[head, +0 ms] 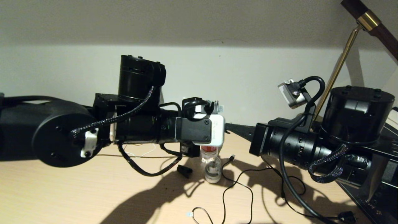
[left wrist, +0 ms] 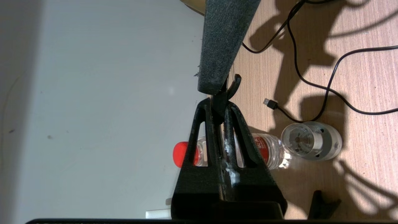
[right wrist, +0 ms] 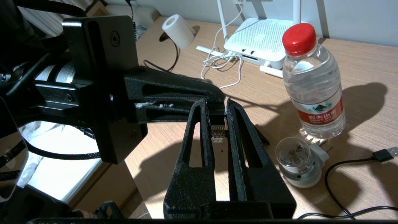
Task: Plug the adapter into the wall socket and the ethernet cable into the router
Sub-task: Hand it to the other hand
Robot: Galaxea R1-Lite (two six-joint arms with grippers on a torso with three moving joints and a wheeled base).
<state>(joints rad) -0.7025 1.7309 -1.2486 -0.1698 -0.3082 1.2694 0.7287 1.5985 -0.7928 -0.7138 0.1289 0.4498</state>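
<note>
Both claws meet over the tabletop [right wrist: 357, 62], mid-handoff.

Right claw [right wrist: 218, 104] pinches the ethernet cable [right wrist: 218, 132] by its clear plug; left claw [left wrist: 219, 109] is pressed together on it too. Cable body hidden; router [right wrist: 258, 40] is partly cut off behind the bottle [right wrist: 314, 81].

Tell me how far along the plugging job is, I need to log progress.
The network cable is not in the router yet. In hand: right pincer and left pincer are both shut on its plug end in mid-air. Left: carry it to the router. Adapter and wall socket are out of view, so that half is unclear.
</note>
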